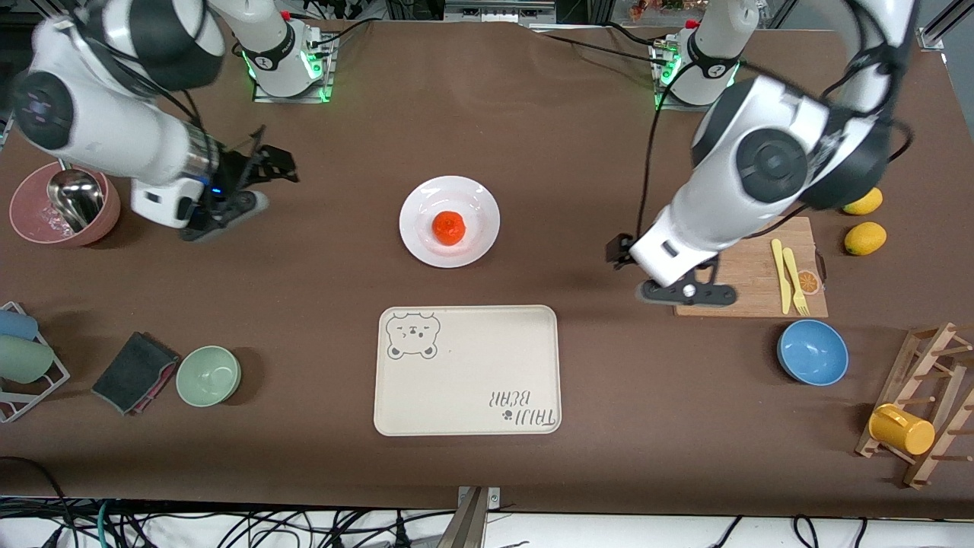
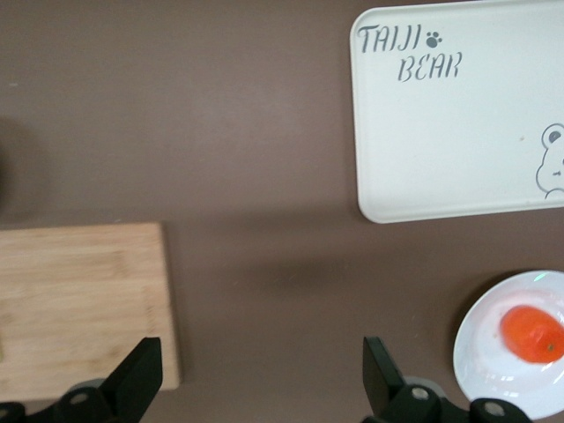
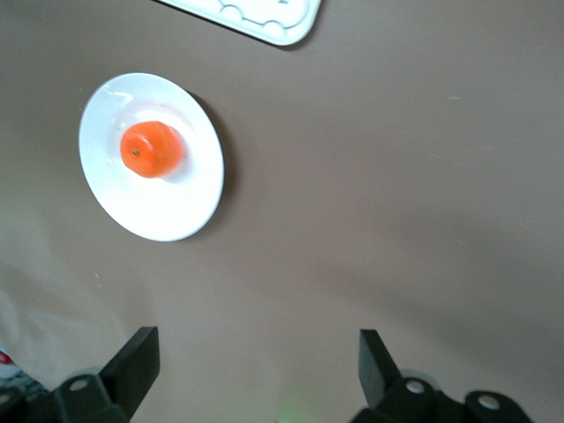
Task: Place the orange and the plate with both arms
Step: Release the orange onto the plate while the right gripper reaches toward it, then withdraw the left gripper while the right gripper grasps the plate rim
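You have the orange (image 1: 449,227) sitting in the middle of the plate (image 1: 426,247), and the plate rests on the brown table (image 1: 533,137) about midway between the two arms. Just nearer the front camera than the plate lies the cream bear-printed tray (image 1: 467,371), apart from it and with nothing on it.

Your left gripper (image 1: 689,291) hangs over the edge of the wooden cutting board (image 1: 749,274), toward the left arm's end of the table; its fingers (image 2: 141,377) stand spread wide with nothing between them. The board carries a yellow knife and fork (image 1: 790,275). Two yellow fruits (image 1: 864,221) lie beside the board, and a blue bowl (image 1: 812,352) sits nearer the camera than the board.

Your right gripper (image 1: 262,169) hangs over bare table toward the right arm's end, well apart from the plate, its fingers (image 3: 137,357) likewise wide apart and holding nothing. Beside it stands a pink bowl (image 1: 30,221) holding a metal scoop (image 1: 74,198). A green bowl (image 1: 208,375) and a dark cloth (image 1: 133,371) lie nearer the camera.
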`<action>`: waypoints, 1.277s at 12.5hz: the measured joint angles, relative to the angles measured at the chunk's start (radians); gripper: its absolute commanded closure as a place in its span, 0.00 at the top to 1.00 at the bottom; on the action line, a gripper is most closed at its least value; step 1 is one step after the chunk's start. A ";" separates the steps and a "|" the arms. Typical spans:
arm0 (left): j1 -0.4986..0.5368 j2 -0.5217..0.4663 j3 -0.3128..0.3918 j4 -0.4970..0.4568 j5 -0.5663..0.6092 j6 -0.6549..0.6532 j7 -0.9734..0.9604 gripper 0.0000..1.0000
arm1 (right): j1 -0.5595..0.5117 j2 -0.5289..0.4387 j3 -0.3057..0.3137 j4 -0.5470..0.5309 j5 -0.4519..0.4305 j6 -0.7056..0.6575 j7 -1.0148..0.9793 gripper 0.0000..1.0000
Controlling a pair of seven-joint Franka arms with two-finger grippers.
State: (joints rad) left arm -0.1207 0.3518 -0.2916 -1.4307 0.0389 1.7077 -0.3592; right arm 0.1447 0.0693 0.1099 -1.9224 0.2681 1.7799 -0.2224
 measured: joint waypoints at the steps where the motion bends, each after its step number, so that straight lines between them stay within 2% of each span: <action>1: 0.009 -0.035 0.006 0.007 0.000 -0.057 0.015 1.00 | 0.000 0.003 0.015 -0.070 0.042 0.077 -0.002 1.00; 4: 0.040 -0.106 0.018 0.024 0.000 -0.144 0.075 1.00 | 0.000 0.011 0.075 -0.274 0.229 0.304 -0.035 1.00; 7: 0.068 -0.163 0.088 -0.002 0.000 -0.142 0.145 1.00 | 0.001 0.039 0.114 -0.408 0.455 0.446 -0.131 1.00; 11: 0.071 -0.290 0.140 -0.193 0.000 -0.003 0.149 1.00 | 0.000 0.174 0.124 -0.455 0.698 0.565 -0.306 1.00; 16: 0.068 -0.331 0.133 -0.225 -0.001 -0.011 0.149 1.00 | 0.000 0.321 0.188 -0.454 0.972 0.665 -0.484 1.00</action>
State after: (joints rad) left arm -0.0522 0.0210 -0.1591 -1.6560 0.0383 1.6965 -0.2102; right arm 0.1450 0.3898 0.2976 -2.3763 1.2396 2.4448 -0.7061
